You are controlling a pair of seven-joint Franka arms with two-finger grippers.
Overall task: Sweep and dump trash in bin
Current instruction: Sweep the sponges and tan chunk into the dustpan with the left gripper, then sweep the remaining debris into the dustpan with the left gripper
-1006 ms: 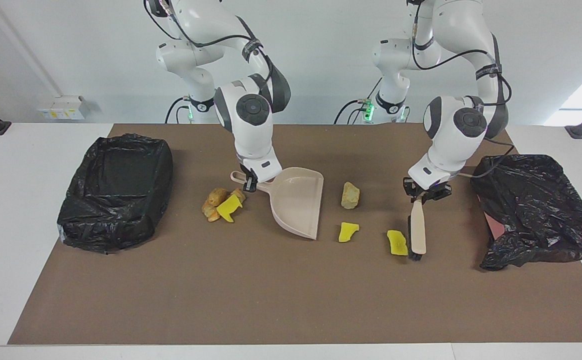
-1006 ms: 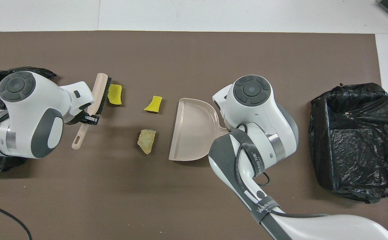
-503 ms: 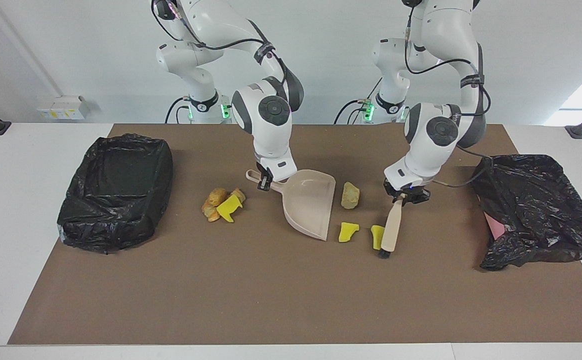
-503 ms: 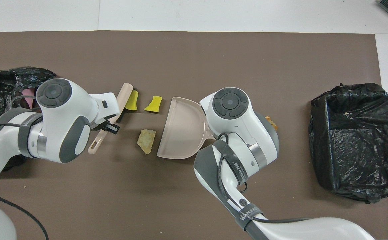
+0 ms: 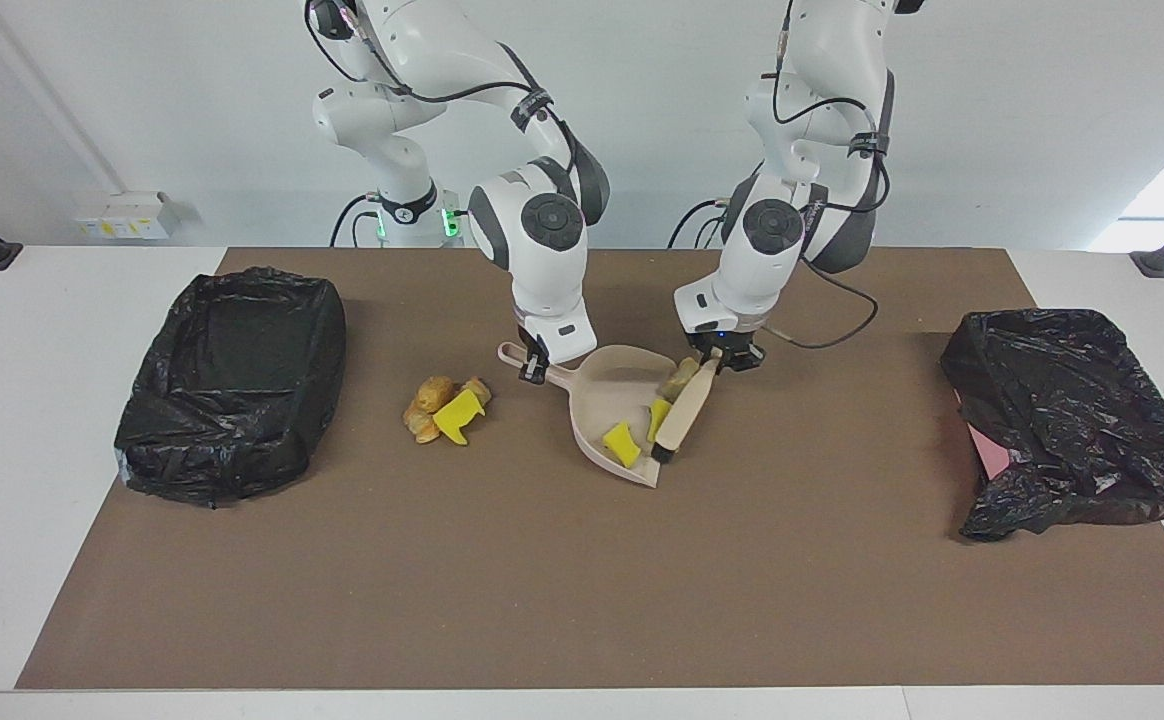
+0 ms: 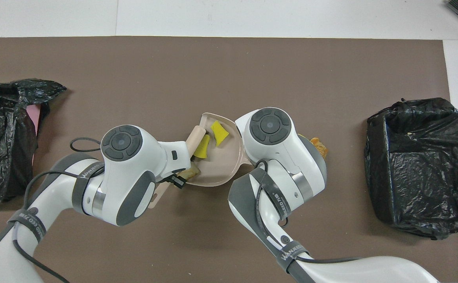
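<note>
My right gripper (image 5: 534, 368) is shut on the handle of the beige dustpan (image 5: 607, 395), which rests on the brown mat. My left gripper (image 5: 720, 358) is shut on the handle of the beige brush (image 5: 682, 415), whose bristles lie at the pan's open lip. In the pan lie two yellow sponge bits (image 5: 622, 443) (image 5: 658, 416) and a tan lump (image 5: 683, 376). The overhead view shows the pan (image 6: 221, 165), the brush (image 6: 195, 137) and the yellow bits (image 6: 218, 133). More trash (image 5: 442, 408), a small pile of yellow and orange-brown scraps, lies on the mat beside the pan's handle.
A bin lined with a black bag (image 5: 232, 380) stands at the right arm's end of the mat (image 6: 418, 165). A crumpled black bag (image 5: 1072, 420) lies at the left arm's end.
The left gripper has swept the brush toward the dustpan, pushing two yellow bits and the tan lump into it. The right gripper has shifted the pan a little toward the brush.
</note>
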